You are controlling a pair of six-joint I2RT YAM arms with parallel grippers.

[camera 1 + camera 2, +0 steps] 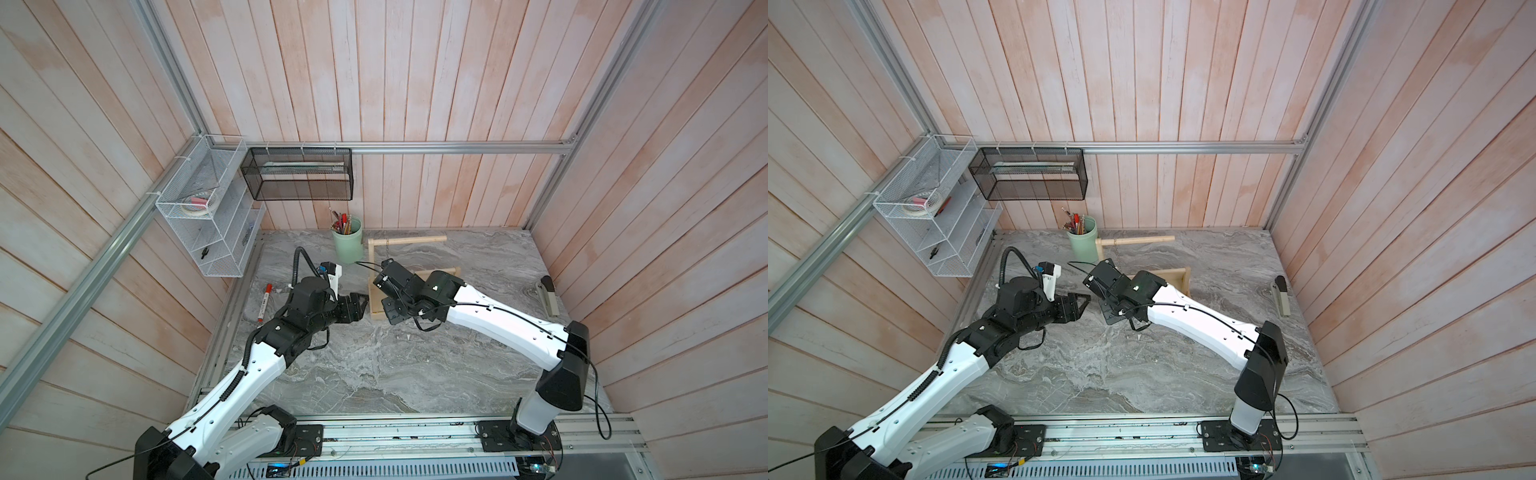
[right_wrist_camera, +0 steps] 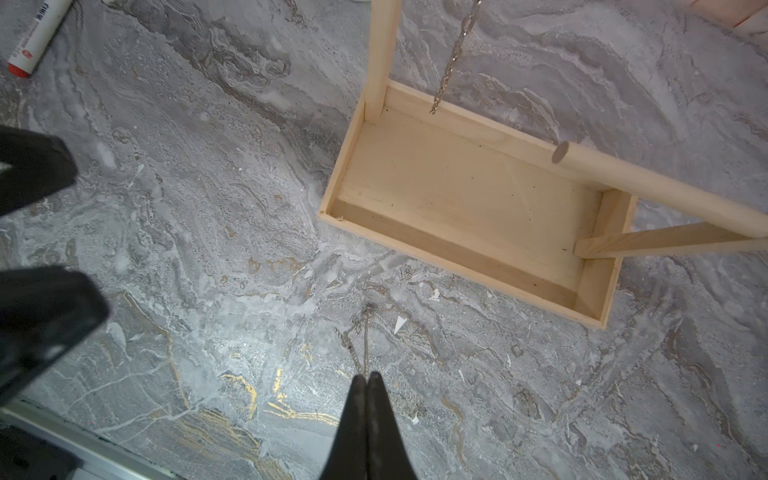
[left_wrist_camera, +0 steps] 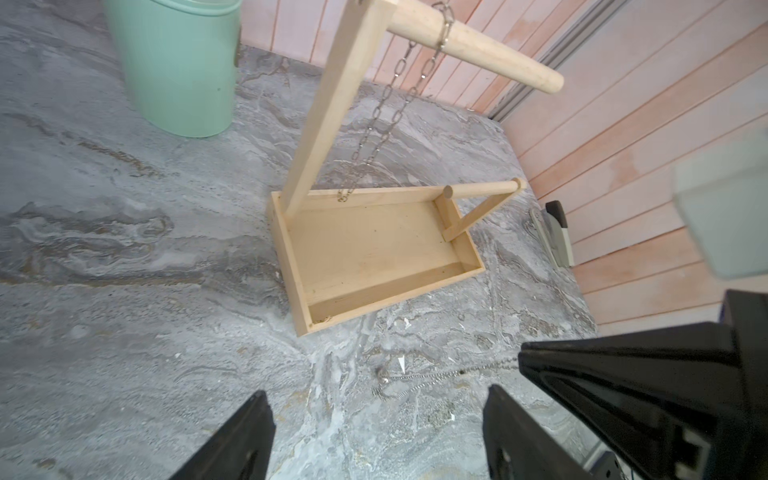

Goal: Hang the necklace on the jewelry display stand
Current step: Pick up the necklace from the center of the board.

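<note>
The jewelry display stand [image 1: 409,241] [image 1: 1138,241] of pale wood stands at the back of the marble table, and its tray base [image 3: 374,245] [image 2: 457,199] holds nothing. A chunky link chain [image 3: 440,25] [image 2: 453,54] hangs from its top bar. The necklace [image 2: 361,332] [image 3: 415,376], a thin silver chain, runs from my right gripper [image 2: 368,376], which is shut on it, towards the table in front of the tray. Its small bead end looks to be at the marble surface. My left gripper [image 3: 377,392] [image 1: 361,305] is open just left of the tray, with the necklace beyond its fingertips.
A mint-green pen cup [image 1: 347,245] stands left of the stand's post. A red-capped marker [image 1: 264,303] lies at the table's left edge, and a stapler [image 1: 550,295] at the right edge. A white wire rack [image 1: 208,208] and a black mesh basket [image 1: 299,174] hang on the walls.
</note>
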